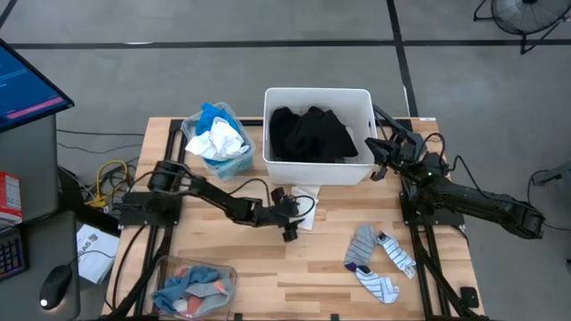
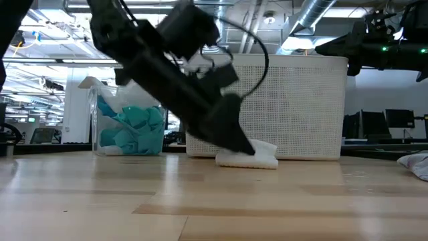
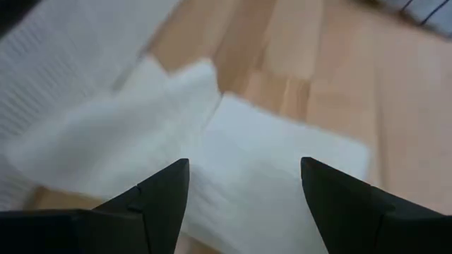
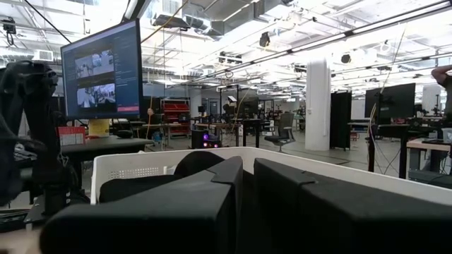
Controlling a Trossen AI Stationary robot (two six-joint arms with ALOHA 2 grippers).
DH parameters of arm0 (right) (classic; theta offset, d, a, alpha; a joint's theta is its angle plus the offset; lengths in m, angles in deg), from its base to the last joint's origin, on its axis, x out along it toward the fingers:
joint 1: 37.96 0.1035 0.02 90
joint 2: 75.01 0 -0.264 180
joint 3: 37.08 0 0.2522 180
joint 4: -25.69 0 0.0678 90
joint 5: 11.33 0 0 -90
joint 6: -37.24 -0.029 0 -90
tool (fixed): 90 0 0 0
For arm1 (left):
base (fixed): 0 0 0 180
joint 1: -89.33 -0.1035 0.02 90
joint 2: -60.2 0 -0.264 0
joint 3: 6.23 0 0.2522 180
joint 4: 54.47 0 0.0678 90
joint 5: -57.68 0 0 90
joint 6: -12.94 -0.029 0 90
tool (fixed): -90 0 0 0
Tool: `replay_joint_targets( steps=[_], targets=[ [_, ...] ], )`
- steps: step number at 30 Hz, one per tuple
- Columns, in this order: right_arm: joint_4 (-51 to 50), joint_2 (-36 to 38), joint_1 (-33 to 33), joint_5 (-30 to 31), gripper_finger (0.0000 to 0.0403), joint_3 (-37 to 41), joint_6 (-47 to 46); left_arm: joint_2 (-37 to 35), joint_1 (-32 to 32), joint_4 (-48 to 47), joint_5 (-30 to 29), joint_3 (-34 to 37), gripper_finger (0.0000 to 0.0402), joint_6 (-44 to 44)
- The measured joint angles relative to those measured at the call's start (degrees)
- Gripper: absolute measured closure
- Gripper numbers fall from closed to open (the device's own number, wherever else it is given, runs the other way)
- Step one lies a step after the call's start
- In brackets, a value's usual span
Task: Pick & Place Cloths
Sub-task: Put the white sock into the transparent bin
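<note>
Two dark fingers [image 3: 159, 204] of the left claw [image 1: 289, 220] frame the nearest thing, a white cloth [image 3: 233, 162] lying flat and folded on the table [image 1: 294, 276], just in front of the white tub [image 1: 318, 174]. Jaws stand wide, astride the cloth, nothing held yet; tips down at the fabric. Judgement: lined up to pinch the fold and lift.

Low view: left arm slants down steeply, its tip meeting the white cloth [image 2: 247, 157] at the tub's perforated wall [image 2: 301, 107].

Right claw [image 1: 382, 159] waits at the tub's right edge, jaws closed, nothing in them as far as its wrist view shows; it looks over the rim across the room. Likely parked clear of the left arm's reach.

Other cloths:
- black garment [image 1: 312, 135] heaped inside the tub, probably already delivered
- teal, blue and white pieces [image 1: 217, 138] in a clear bin [image 1: 234, 165] left of the tub
- mixed pieces in a second clear bin [image 1: 194, 287] at the near left edge
- grey and striped socks [image 1: 379, 261] loose on the table's right, well apart from the tub, not yet collected
</note>
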Motion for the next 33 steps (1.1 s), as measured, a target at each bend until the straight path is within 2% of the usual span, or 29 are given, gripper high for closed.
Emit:
replay_joint_targets(
  steps=[4,7,10,14,15,17,21,27,33],
  targets=[
    [0.0,0.0,0.0,0.0,0.0365,0.0,0.0,3.0,-0.6,1.1,2.2,-0.2,0.0148,3.0],
    [0.0,0.0,0.0,0.0,0.0365,0.0,0.0,4.5,-0.4,-0.1,2.8,-0.3,0.0173,6.1],
    [0.0,0.0,0.0,0.0,0.0365,0.0,0.0,4.5,0.0,-3.9,2.8,-0.5,0.0236,10.6],
    [0.0,0.0,0.0,0.0,0.0365,0.0,0.0,3.8,0.8,-5.8,3.9,-0.4,0.0361,14.2],
    [0.0,0.0,0.0,0.0,0.0365,0.0,0.0,3.1,0.9,-6.1,5.0,-0.3,0.0379,15.5],
    [0.0,0.0,0.0,0.0,0.0365,0.0,0.0,1.3,1.0,-6.8,8.1,-0.1,0.0387,18.6],
    [0.0,0.0,0.0,0.0,0.0365,0.0,0.0,-6.9,3.0,-11.0,13.9,0.8,0.0398,19.7],
    [-0.1,0.0,0.0,0.0,0.0365,0.0,0.0,-28.1,9.6,-18.2,13.6,0.3,0.04,18.8],
    [-0.1,0.0,0.0,-0.4,0.0365,0.0,0.0,-48.2,21.3,-22.5,14.9,0.0,0.04,20.1]
  ],
)
